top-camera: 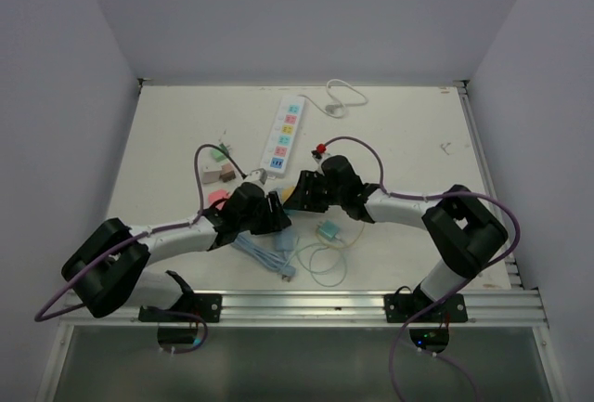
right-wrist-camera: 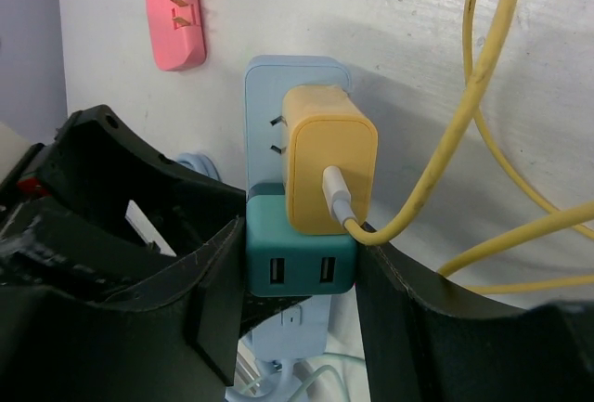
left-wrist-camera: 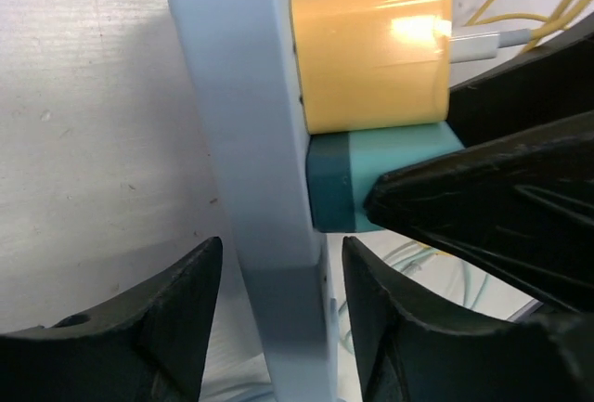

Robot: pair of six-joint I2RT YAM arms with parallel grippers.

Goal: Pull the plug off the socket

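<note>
Two grippers meet toward the near edge of the worktop (top-camera: 418,133): right gripper (right-wrist-camera: 299,244) pinches the teal plug (left-wrist-camera: 390,156) (seated in the blue socket strip (left-wrist-camera: 269,142), beside a yellow plug (right-wrist-camera: 329,170)), left gripper (left-wrist-camera: 281,246) straddles that strip, grip unclear.

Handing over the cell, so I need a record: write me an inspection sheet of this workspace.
Surface: white table, lightly marked.
Job's things: teal charger and yellow charger plugged into blue socket strip.
Clutter: pink plug, white power strip, small teal adapter.
Grippers: right gripper shut on teal charger; left gripper open astride blue socket strip.
Cables: yellow cable runs from yellow charger.
Surroundings: pale walls; metal rails along the table's edges.
</note>
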